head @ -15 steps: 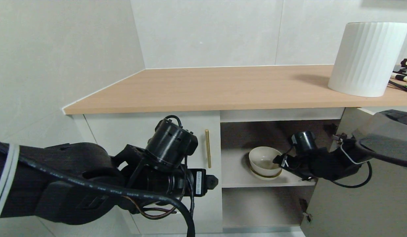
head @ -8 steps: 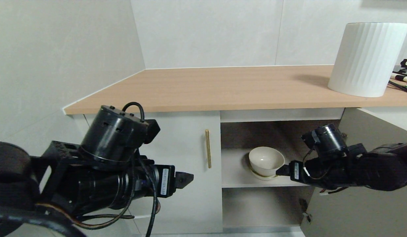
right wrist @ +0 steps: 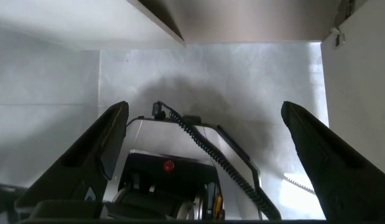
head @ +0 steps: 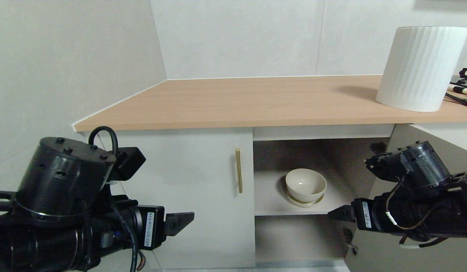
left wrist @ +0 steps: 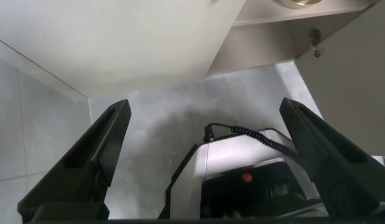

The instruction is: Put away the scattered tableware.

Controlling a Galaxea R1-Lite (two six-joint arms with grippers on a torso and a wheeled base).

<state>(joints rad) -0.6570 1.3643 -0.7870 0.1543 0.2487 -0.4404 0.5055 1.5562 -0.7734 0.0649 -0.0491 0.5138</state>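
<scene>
Closest in, the left tool (left wrist: 204, 109) and right tool (right wrist: 204, 111) both gape wide, holding nothing. Beyond them the bowl (head: 305, 185) sits on the cabinet's upper shelf (head: 271, 201), apparently atop a small plate (head: 305, 203). With the right arm close to the open door (head: 426, 258), a careless swing could knock it.

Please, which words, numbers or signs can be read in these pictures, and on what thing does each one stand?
Little text is legible anywhere.
White label on the left gripper: print only partly readable, starting with 'A', the rest too small to read.
Similar label on the right gripper: too small to read.
Bowl: no print seen.
</scene>
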